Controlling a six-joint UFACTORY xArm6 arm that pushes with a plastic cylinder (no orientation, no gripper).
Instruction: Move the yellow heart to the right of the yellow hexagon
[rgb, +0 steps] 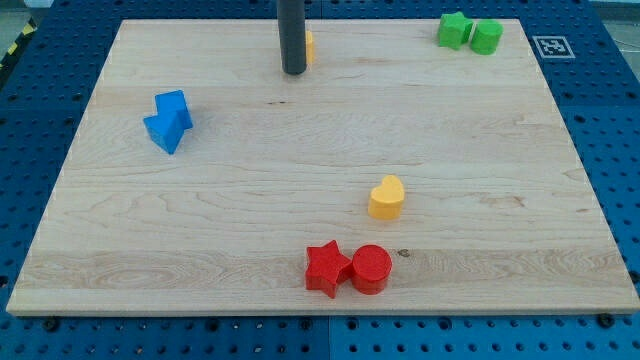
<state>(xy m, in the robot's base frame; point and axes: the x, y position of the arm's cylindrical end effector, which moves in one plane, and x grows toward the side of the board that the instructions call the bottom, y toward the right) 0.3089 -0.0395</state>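
Our tip (293, 71) rests on the bench (250, 200) near the view's top edge, touching the left side of the yellow hexagon (309, 46), which the rod mostly hides. There is no hand on this rod. The yellow heart (386, 197) lies well apart, toward the view's lower right, above the red star (327, 268) and the red cylinder (371, 268), which touch each other.
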